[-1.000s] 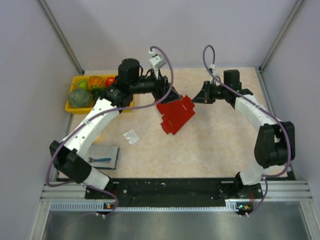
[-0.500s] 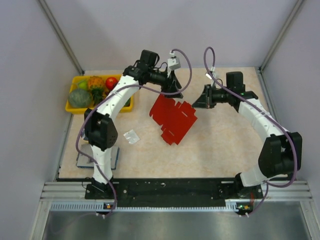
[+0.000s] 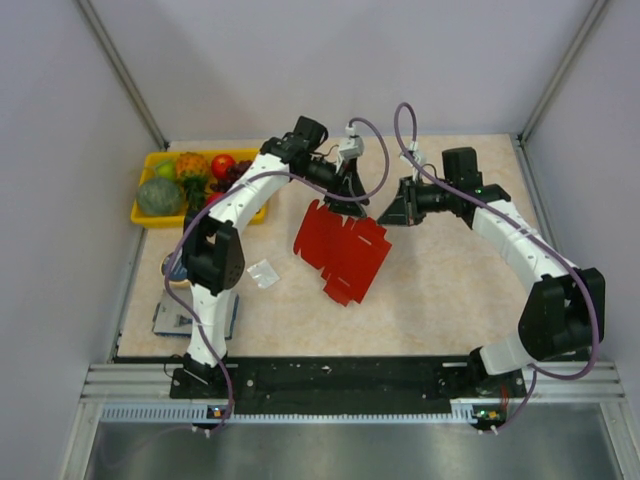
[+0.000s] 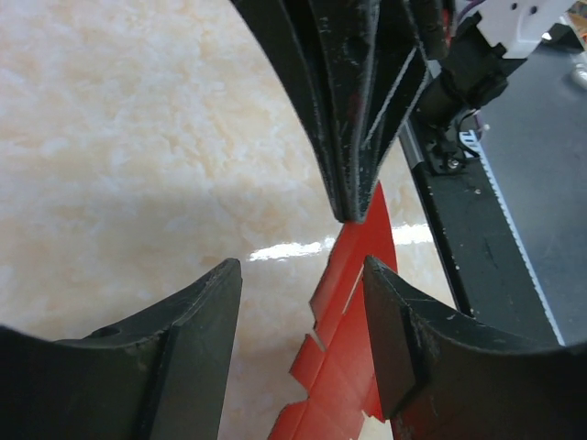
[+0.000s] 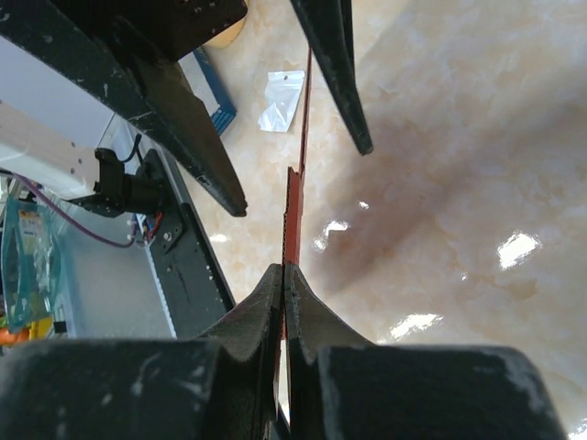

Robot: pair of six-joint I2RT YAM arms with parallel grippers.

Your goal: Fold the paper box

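Paper box (image 3: 342,245) hangs flat-unfolded above the worktop (image 3: 450,300), right of the yellow tray (image 3: 150,215), lower corner sloping away from the tray. Right pincer (image 3: 388,213) is clamped on the sheet's upper edge, at the end far from the tray. Left pincer (image 3: 350,195) is near the same edge's middle. Its jaws are wide and straddle the sheet without touching it. Sheet runs edge-on through that gap, nearer one finger. Likely next: left pincer closes there.
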